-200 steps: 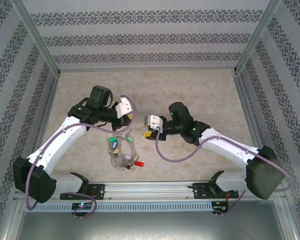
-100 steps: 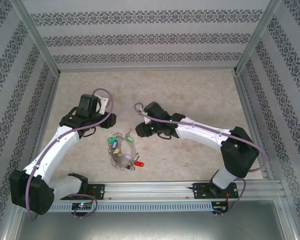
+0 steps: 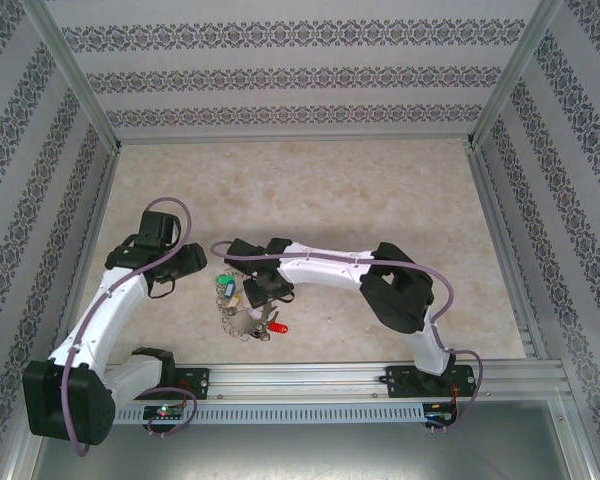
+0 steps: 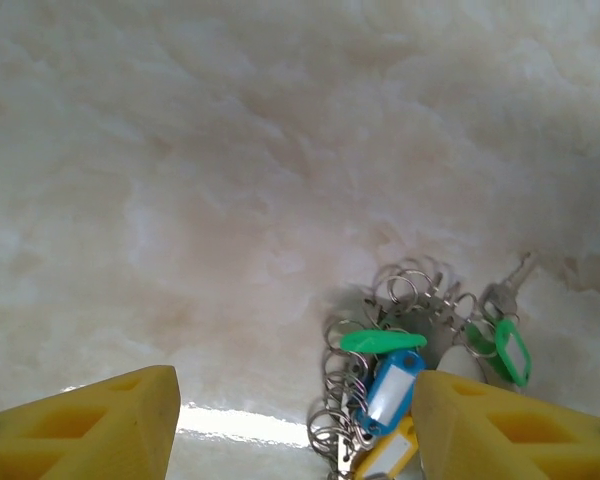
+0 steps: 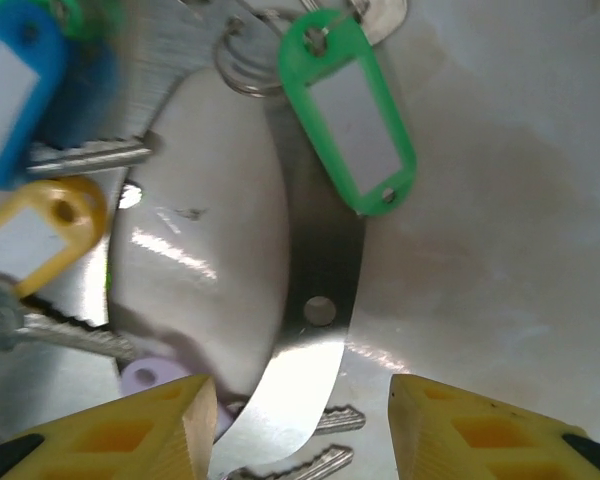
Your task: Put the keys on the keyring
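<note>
**Right wrist view: gripper poised over a tangled keyring, snag risk high**

Your right gripper (image 5: 300, 400) hangs with its jaws apart and nothing held. It sits low over the keyring (image 5: 325, 270), whose flat metal band runs between the two fingers. The keyring lies flat on the desk (image 4: 230, 150), between the two arms and near the front edge, with its keys (image 5: 310, 465) bunched on it.

What could go wrong:
- If the gripper shuts here, it may pinch a key or a tag along with the band. The green tag (image 5: 352, 120) lies on the band, and keys lie just under the fingertips.
- The band lies flat on the desk, so the fingers could scrape the surface or skid off the metal and shove the whole bunch sideways.
- If you lift by one point, the bunch is likely to swing and the small rings could knot further.
- From the tangle you cannot tell which key, if any, is off the ring. A wrong pick would waste the move.

Around it:
- The blue tag (image 5: 15, 85) and yellow tag (image 5: 30, 230) crowd the left side of the band.
- A red tag (image 3: 279, 328) pokes out on the near side.
- Your left gripper (image 4: 295, 400) is also spread and empty. It sits just beside the bunch, which shows between its fingers.
- With both wrists this near, the arms could collide, and the right arm's cable (image 3: 235, 248) loops close by.
</note>
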`<move>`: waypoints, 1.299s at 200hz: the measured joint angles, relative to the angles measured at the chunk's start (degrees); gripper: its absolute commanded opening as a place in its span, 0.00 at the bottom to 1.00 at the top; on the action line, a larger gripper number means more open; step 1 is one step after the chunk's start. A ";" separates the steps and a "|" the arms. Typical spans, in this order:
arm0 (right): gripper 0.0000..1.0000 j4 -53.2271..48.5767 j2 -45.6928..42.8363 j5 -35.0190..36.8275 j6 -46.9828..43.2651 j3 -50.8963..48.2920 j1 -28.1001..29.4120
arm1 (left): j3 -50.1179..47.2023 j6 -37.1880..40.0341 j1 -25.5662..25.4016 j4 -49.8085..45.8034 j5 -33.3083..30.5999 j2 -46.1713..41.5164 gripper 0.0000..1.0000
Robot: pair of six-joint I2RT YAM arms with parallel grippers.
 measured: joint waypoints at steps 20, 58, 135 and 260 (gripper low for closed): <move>0.51 -2.05 2.99 -0.87 -0.02 1.92 -0.35 | 0.00 -0.24 2.73 0.09 0.46 1.01 0.63; 0.42 -5.64 6.82 -1.92 0.02 6.51 -0.66 | 0.17 -0.35 6.97 0.33 1.46 1.51 0.63; 0.28 -11.69 10.49 -1.51 2.12 12.50 -0.85 | 0.39 -0.31 10.19 1.95 2.58 1.14 0.62; 0.19 -17.07 5.92 7.91 1.68 11.21 -2.73 | 0.31 0.59 10.84 3.41 4.74 1.22 0.62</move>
